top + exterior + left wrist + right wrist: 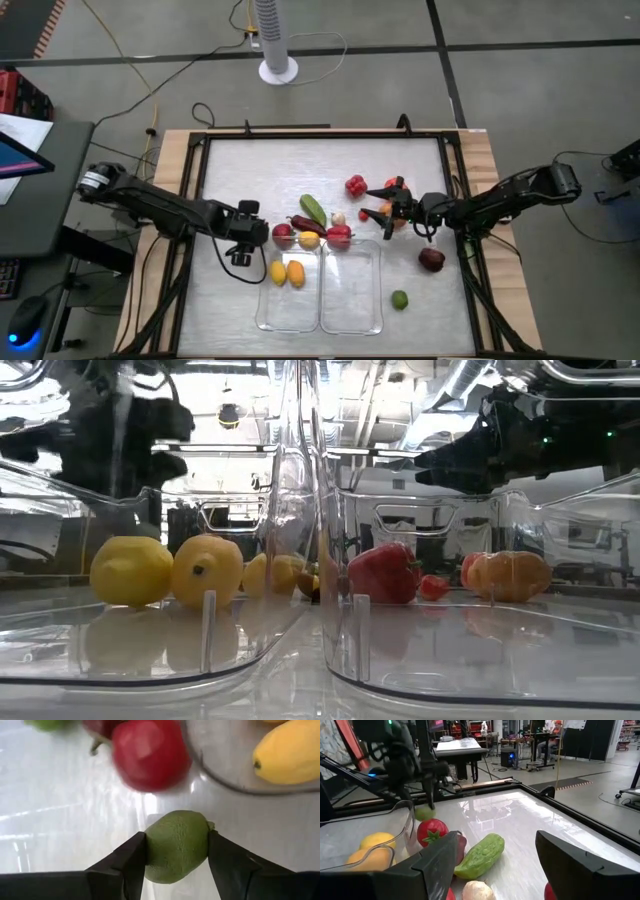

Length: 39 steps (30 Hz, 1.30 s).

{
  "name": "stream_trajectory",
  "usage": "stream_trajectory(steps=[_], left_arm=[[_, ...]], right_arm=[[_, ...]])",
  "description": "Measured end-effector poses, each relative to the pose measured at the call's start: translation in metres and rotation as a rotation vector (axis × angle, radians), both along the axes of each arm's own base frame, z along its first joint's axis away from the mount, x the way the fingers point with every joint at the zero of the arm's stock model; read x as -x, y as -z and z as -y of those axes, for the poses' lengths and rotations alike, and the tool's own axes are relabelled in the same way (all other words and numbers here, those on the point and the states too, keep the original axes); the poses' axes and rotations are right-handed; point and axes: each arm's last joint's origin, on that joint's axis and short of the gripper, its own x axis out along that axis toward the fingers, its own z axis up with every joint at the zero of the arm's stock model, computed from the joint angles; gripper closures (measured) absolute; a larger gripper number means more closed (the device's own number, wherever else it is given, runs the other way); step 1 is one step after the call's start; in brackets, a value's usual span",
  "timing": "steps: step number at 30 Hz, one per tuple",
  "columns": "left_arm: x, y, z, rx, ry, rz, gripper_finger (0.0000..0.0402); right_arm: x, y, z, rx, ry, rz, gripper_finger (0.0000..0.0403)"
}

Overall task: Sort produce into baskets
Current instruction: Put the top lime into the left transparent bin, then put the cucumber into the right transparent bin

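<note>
Tabletop [420,170] scene: left gripper [176,854] pinched a green lime [176,845] just beside the left basket [262,312], which lay toward table centre. Right gripper [375,203], fingers apart, empty, waited near the cucumber [481,854].

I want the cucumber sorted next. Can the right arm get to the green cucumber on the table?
Probably yes. The right gripper has its fingers open and empty, and the green cucumber lies just ahead of it on the bare table, with nothing lying on top of it.
</note>
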Motion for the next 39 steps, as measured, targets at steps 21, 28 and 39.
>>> stream_trajectory(steps=[21, 28, 39], left_arm=[[-0.003, -0.081, 0.015, 0.144, 0.009, 0.553, 0.0232], [-0.019, -0.075, 0.033, 0.279, -0.022, 0.59, 0.0229], [-0.03, -0.056, 0.031, 0.312, -0.067, 0.482, 0.0123]], right_arm=[[0.0, 0.0, 0.0, 0.003, 0.001, -0.001, 0.0106], [0.0, 0.0, 0.0, 0.003, 0.001, 0.001, 0.0106], [0.0, -0.001, 0.0, 0.002, 0.002, 0.006, 0.0106]])
